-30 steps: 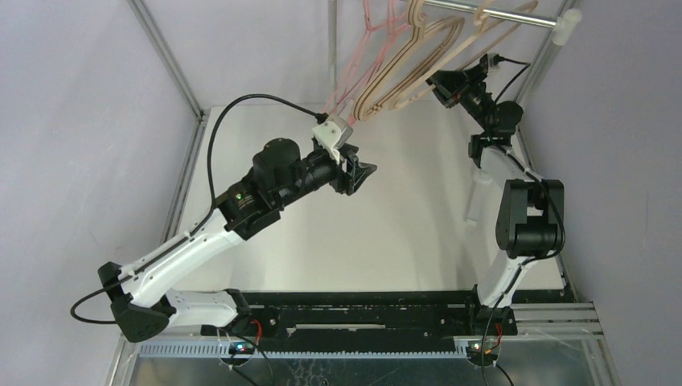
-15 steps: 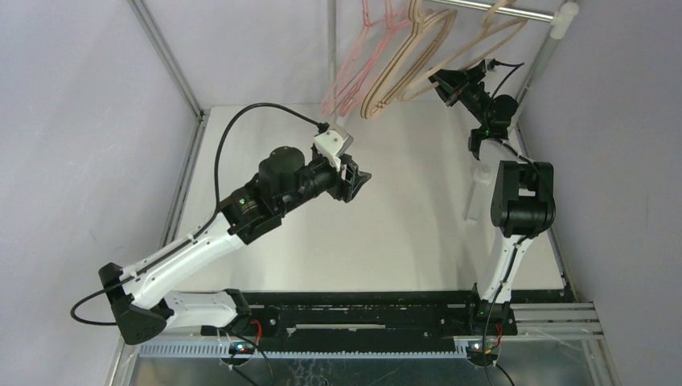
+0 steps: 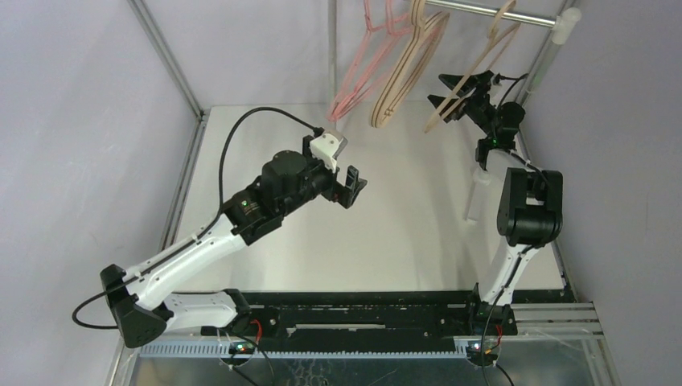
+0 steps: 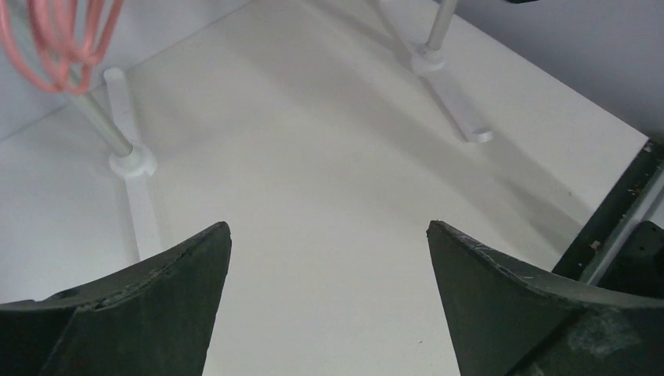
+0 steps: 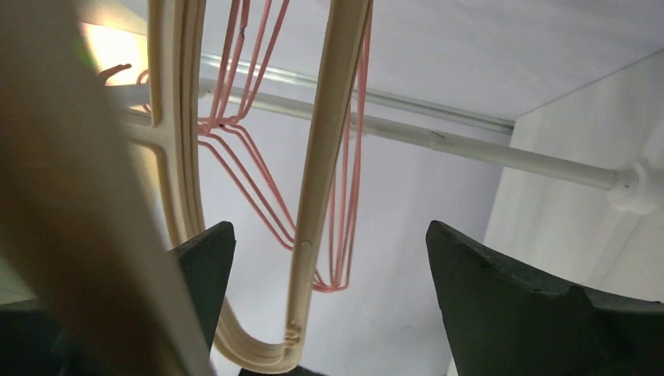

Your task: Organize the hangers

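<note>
- All the hangers we see hang on the rail (image 3: 490, 12) above the table's (image 3: 402, 241) far edge: pink hangers (image 3: 354, 80) left, beige hangers (image 3: 406, 72) beside them.
- One lone hanger (image 3: 474, 68) hangs apart, toward the far right corner; we judge that grouping it remains.
- The right gripper (image 3: 442, 90) gapes empty beside it.
- The left gripper (image 3: 354, 183) hovers mid-table, wide open and empty.

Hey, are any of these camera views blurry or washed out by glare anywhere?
Right wrist view: a beige hanger close to the lens is a blurred smear at left, with bright glare behind it at upper left. Left wrist view: sharp, with soft shadows on the table. Top view: evenly lit, no blur.
</note>
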Tool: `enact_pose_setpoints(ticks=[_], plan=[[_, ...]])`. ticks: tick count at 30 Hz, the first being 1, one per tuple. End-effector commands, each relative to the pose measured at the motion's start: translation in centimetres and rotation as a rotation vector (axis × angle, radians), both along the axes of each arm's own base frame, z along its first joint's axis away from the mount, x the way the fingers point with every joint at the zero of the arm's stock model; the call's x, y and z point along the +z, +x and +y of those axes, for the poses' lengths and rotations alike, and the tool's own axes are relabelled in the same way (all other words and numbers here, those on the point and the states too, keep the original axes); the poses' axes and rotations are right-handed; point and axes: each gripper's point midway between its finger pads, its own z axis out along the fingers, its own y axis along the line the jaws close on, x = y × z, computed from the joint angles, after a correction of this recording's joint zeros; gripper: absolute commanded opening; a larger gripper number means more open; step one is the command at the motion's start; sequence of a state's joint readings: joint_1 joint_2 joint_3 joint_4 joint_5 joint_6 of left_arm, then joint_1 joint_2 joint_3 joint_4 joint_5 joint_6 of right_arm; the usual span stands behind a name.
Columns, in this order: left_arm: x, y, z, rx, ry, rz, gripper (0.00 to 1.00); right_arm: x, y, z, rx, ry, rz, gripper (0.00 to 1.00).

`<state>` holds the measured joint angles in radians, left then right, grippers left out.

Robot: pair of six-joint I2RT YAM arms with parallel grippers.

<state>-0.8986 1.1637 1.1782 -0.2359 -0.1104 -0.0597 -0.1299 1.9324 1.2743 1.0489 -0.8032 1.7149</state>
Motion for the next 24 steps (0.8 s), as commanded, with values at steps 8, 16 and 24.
enact_pose_setpoints(ticks=[8,16,24], plan=[[-1.6,3.0,5.8,0.231,-0.095,0.064,1.0,1.2,-5.1,0.3,-0.081,-0.244,-0.057,1.0],[-7.3,5.3,10.6,0.44,-0.146,0.155,0.99,0.5,-9.8,-2.6,-0.369,-0.638,-0.036,1.0],[-10.6,6.8,11.1,0.487,-0.123,0.218,0.99,2.4,-14.8,-7.7,-0.713,-0.855,-0.065,1.0]])
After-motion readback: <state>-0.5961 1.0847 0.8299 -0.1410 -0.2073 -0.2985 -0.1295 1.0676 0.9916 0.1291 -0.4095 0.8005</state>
